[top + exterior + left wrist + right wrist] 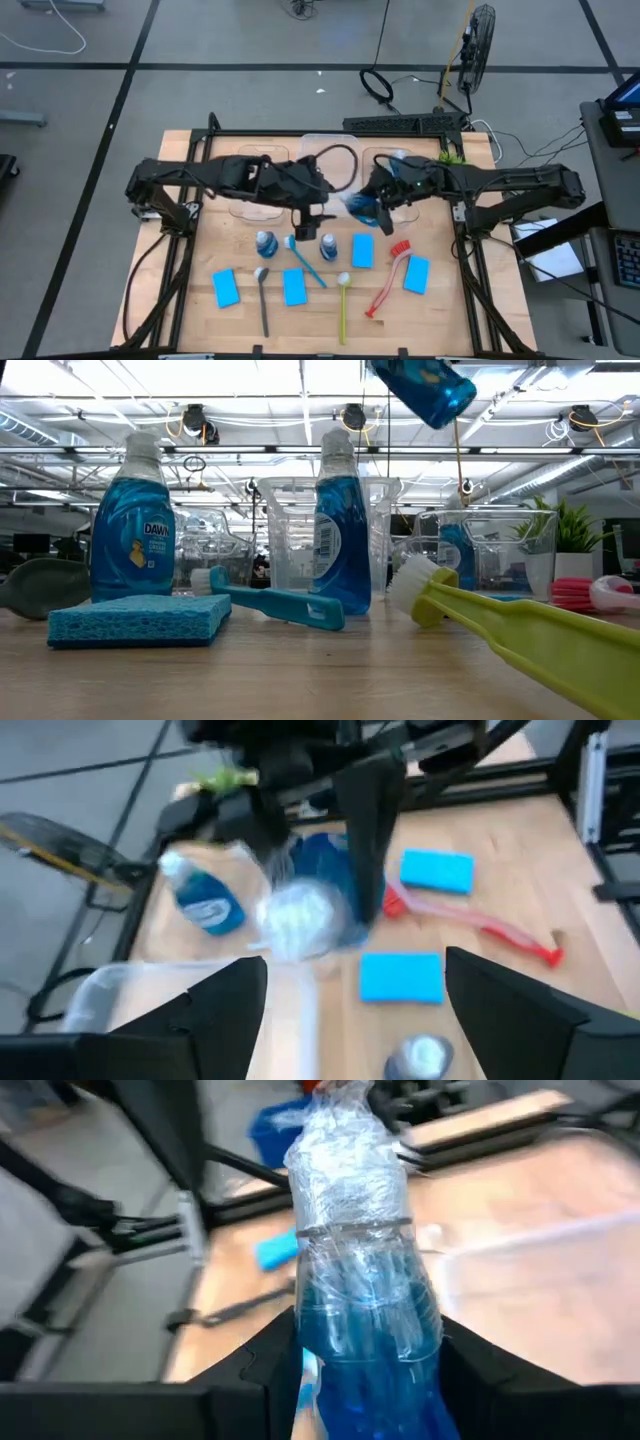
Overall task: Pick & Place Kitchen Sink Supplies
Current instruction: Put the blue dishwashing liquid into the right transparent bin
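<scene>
Overhead, right gripper [372,205] clamps blue bottle [362,207]; left gripper [312,212] spread above wooden table [180,260].

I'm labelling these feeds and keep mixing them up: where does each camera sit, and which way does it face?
High: overhead, looking straight down at the table; both arms show, right tool holding a raised blue bottle.
Low: at tabletop height, looking level across to the room; that bottle shows, tilted overhead.
Left wrist: past the open left tool toward the right arm's bottle.
Right wrist: along its own fingers, clamped on the bottle.
Shared: all four show the lifted bottle.
</scene>
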